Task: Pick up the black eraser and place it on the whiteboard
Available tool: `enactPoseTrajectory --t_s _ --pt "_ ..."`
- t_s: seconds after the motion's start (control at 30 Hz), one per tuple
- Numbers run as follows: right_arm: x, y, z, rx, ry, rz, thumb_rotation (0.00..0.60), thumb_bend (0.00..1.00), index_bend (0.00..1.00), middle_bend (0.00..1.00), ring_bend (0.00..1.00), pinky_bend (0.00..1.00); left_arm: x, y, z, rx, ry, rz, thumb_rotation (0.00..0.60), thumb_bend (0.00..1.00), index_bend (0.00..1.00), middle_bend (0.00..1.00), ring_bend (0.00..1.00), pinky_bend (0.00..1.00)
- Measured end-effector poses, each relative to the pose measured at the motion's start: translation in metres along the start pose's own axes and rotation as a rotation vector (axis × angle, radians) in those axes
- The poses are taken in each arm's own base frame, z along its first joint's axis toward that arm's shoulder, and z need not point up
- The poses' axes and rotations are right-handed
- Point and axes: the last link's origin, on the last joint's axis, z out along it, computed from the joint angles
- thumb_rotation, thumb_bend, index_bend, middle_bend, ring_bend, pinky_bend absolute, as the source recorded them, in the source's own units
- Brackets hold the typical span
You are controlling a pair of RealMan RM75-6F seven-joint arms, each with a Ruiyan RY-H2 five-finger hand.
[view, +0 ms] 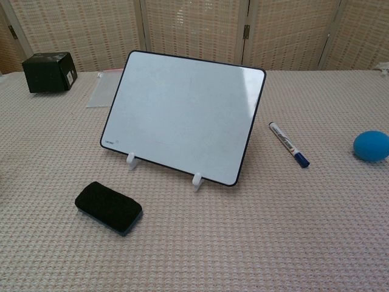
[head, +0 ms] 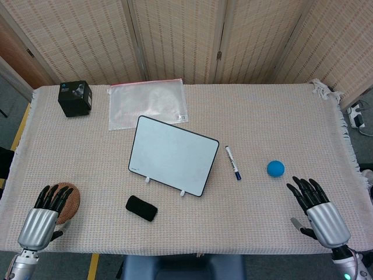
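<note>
- Since the black eraser [head: 141, 207] lies on the cloth nearer my left side than my right, I judge my left hand [head: 49, 209] the one for the pick; the gap from it to the eraser is plainly shorter than the gap from my right hand [head: 315, 201].
- From my left hand the eraser lies to the right, toward the table's middle, at about the same depth as my fingertips; hand and eraser are well apart, nothing touching.
- Its long axis runs slantwise in the head view, the left end a little farther from me and the right end a little nearer, so I expect to turn my wrist to close across its short side.
- It rests flat just in front of the whiteboard [head: 173, 154], off the board's lower left corner and apart from the two white feet [view: 196, 179]; the board stands tilted back, so the placing will go up and away from me.
- My left hand holds nothing, fingers extended and slightly apart, palm down over a brown woven round thing [head: 69, 198] at the table's near left; whether it touches that I cannot tell.
- My right hand is likewise spread and holding nothing, near the right edge, with the blue ball [head: 275, 168] and the marker [head: 233, 163] between it and the board.
- Neither hand shows in the chest view.
</note>
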Motion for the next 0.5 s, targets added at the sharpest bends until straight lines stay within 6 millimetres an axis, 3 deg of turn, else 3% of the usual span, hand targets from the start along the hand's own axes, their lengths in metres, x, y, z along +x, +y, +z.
enactPoseTrajectory --t_s 0.2,0.27,0.37,0.43,0.5 --pt "0.0 0.0 0.0 -0.004 -0.001 -0.004 0.6 0.29 0.0 0.0 0.0 0.04 -0.002 0.006 -0.001 -0.04 -0.021 -0.001 0.6 0.32 0.1 0.13 0.04 0.0" --pt "0.0 0.0 -0.001 -0.009 0.0 -0.006 0.6 0.29 0.0 0.0 0.0 0.04 -0.004 0.01 -0.002 -0.069 -0.039 0.002 0.6 0.32 0.1 0.13 0.05 0.05" --pt "-0.001 -0.001 -0.001 -0.013 0.004 -0.005 0.6 0.29 0.0 0.0 0.0 0.04 -0.004 0.017 -0.002 -0.101 -0.075 0.018 0.6 0.32 0.08 0.25 0.17 0.24" --pt "-0.001 -0.001 -0.001 -0.013 0.005 -0.008 0.6 0.29 0.0 0.0 0.0 0.04 -0.002 0.022 -0.001 -0.127 -0.107 0.027 0.6 0.32 0.08 0.43 0.36 0.46" --pt "-0.003 -0.002 0.0 -0.014 0.006 -0.014 0.6 0.29 0.0 0.0 0.0 0.04 0.001 0.031 0.003 -0.166 -0.153 0.04 0.6 0.32 0.08 0.58 0.5 0.6"
